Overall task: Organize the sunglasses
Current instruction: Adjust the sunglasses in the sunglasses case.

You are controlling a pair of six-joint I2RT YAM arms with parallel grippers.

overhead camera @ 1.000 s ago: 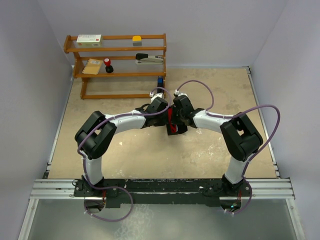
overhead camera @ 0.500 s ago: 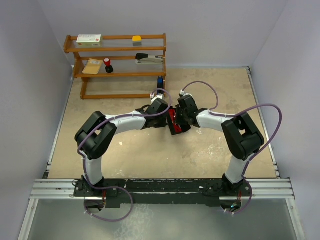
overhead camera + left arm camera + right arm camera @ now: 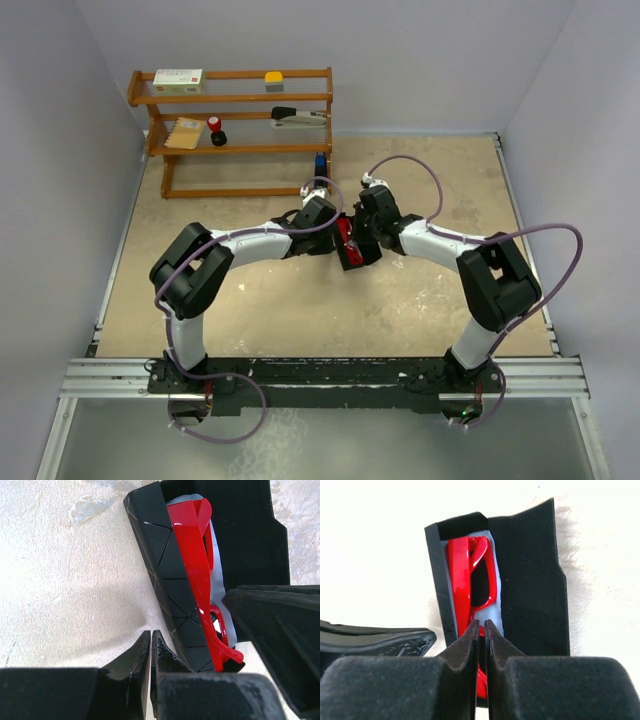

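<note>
The red sunglasses [image 3: 197, 575] lie folded inside the open black case [image 3: 160, 565], on a light blue cloth [image 3: 216, 580]. The case's flat lid [image 3: 530, 580] is spread open to the right of the sunglasses [image 3: 460, 575]. My left gripper [image 3: 151, 636] is shut and empty, low beside the case's left wall. My right gripper [image 3: 481, 624] is shut, its tips right over the middle of the sunglasses. In the top view both grippers meet at the case [image 3: 352, 256] in the middle of the table.
A wooden shelf [image 3: 235, 130] stands at the back left with a box, a yellow item, a stapler and small objects. A small blue object [image 3: 320, 160] stands by its right post. Grey walls enclose the table.
My right wrist has drawn back toward the far right, and its elbow has swung right. The case has shifted slightly. The left arm has barely moved.
</note>
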